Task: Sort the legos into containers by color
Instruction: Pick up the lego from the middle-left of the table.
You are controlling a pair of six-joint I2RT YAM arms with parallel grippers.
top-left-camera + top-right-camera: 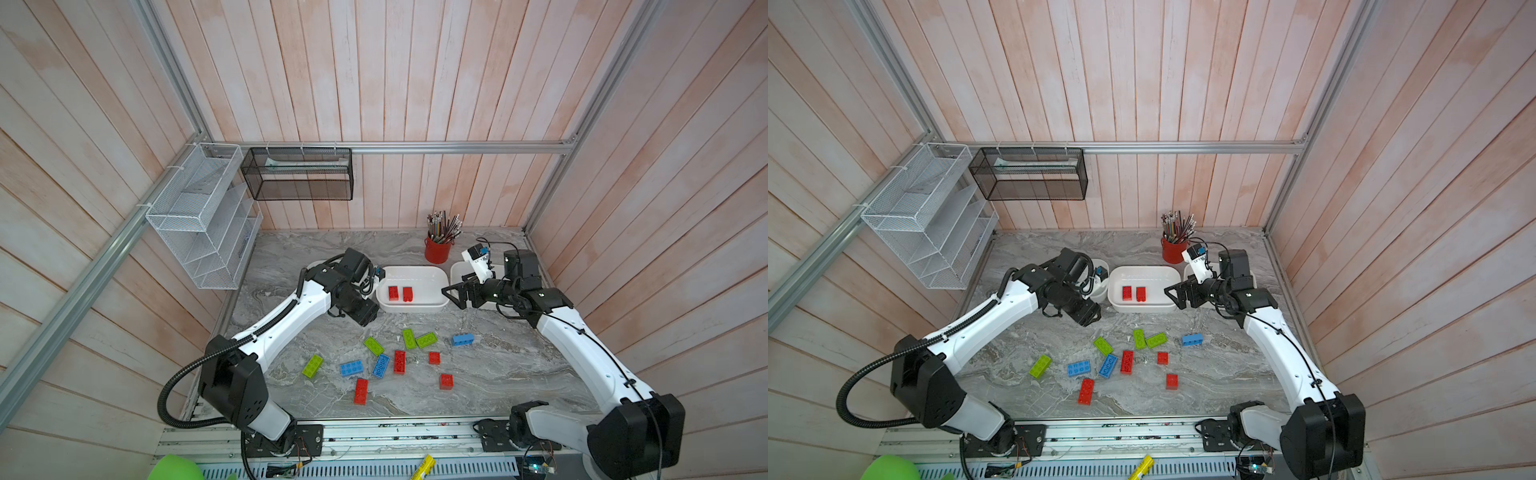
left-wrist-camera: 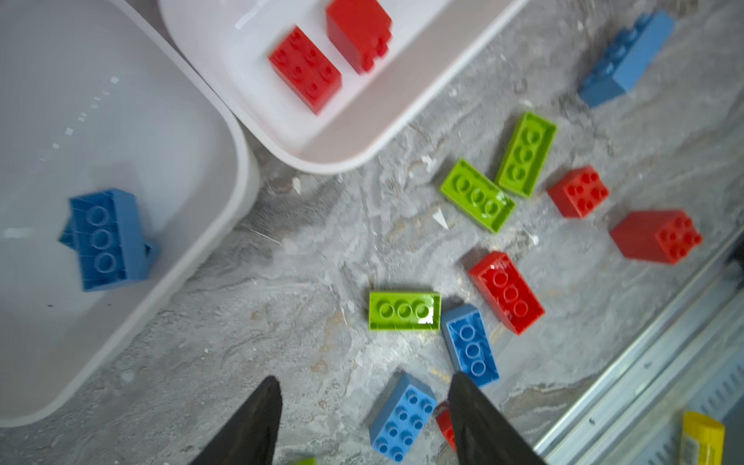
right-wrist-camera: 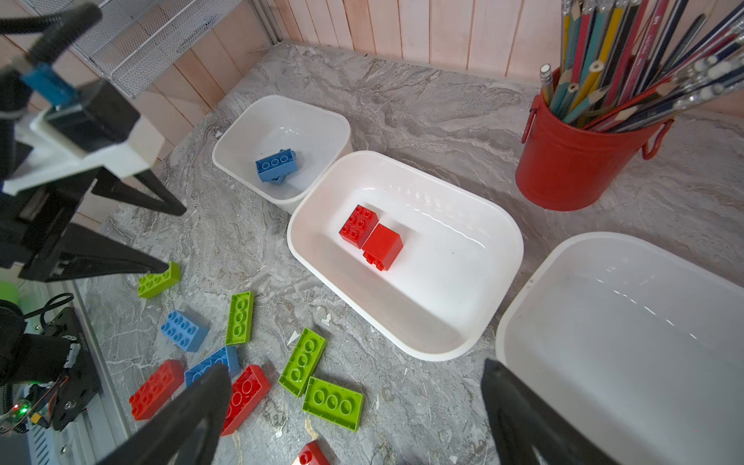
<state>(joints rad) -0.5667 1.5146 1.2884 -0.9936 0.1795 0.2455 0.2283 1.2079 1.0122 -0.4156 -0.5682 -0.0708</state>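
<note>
Several loose legos lie on the marble in both top views, among them a green one (image 1: 312, 365), a blue one (image 1: 351, 368) and a red one (image 1: 360, 391). The middle container (image 1: 415, 308) holds two red bricks (image 1: 393, 293). In the left container (image 3: 241, 133) lie blue bricks (image 3: 277, 165). The right container (image 3: 604, 322) has nothing in it. My left gripper (image 2: 364, 380) hangs open beside the left container (image 2: 241, 161), above the marble, with nothing between its fingers. My right gripper (image 3: 354, 370) stands wide open near the middle container's right end (image 1: 451, 296).
A red pencil cup (image 1: 437, 251) stands behind the containers. A white wire basket (image 1: 199, 216) and a black mesh basket (image 1: 297, 172) hang on the walls. A metal rail (image 1: 374, 432) runs along the table's front edge, with a yellow object (image 1: 423, 467) below it.
</note>
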